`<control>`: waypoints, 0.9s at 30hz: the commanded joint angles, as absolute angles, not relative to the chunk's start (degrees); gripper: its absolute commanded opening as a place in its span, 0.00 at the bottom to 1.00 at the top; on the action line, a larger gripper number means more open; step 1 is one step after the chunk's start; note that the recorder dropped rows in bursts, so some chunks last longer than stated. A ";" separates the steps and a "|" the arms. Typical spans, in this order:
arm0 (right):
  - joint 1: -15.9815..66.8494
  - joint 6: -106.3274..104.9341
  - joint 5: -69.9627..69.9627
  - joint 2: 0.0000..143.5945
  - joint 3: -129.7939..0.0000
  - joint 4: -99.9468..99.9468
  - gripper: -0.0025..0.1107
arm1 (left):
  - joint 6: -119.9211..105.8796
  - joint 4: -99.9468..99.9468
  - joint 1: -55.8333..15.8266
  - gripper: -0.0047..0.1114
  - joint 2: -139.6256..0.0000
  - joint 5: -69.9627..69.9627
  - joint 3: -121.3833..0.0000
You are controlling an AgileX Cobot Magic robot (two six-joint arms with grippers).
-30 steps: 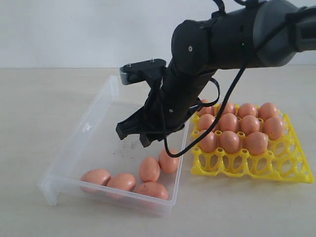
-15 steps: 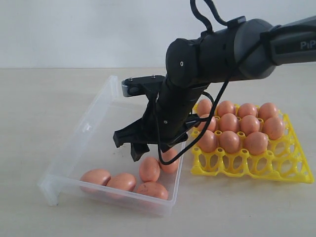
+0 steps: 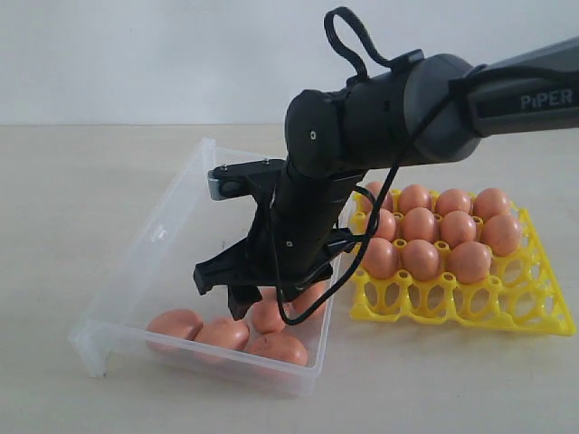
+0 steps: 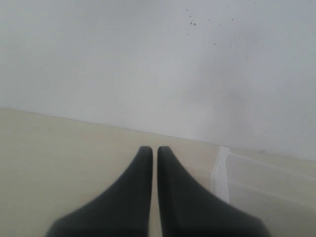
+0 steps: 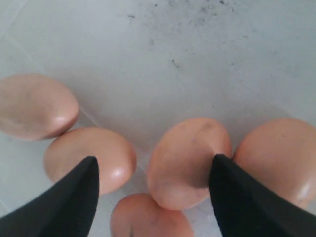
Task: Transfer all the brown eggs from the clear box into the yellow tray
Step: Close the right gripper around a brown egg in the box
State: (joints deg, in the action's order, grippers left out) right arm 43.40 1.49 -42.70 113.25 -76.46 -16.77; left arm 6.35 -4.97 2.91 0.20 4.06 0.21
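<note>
R pincer (image 5: 154, 160) wide open, empty — over brown eggs (image 5: 185, 160) by clear box (image 3: 136, 348) wall.

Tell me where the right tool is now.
In the exterior view the right tool hangs open over the near end of the clear box, left of the yellow tray, directly above the brown eggs there.

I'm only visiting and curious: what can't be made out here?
Exterior view: the right arm hides some brown eggs in the clear box.
Right wrist view: three eggs are cut off by the edges.
Left wrist view: only a box corner shows; no eggs.
</note>
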 commanded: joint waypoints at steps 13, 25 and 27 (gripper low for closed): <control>43.60 6.36 -41.19 117.49 -76.65 -10.09 0.53 | 6.42 -5.00 2.69 0.07 0.00 3.95 0.00; 43.60 5.60 -40.81 117.86 -76.65 -9.77 0.44 | 6.42 -5.00 2.69 0.07 0.00 3.95 0.00; 43.60 3.72 -41.73 117.86 -76.65 -9.77 0.25 | 6.42 -5.00 2.69 0.07 0.00 3.95 0.00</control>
State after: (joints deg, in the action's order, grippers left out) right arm 43.43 5.89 -40.67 117.70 -76.46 -9.95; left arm 6.35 -4.97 2.91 0.20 4.06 0.21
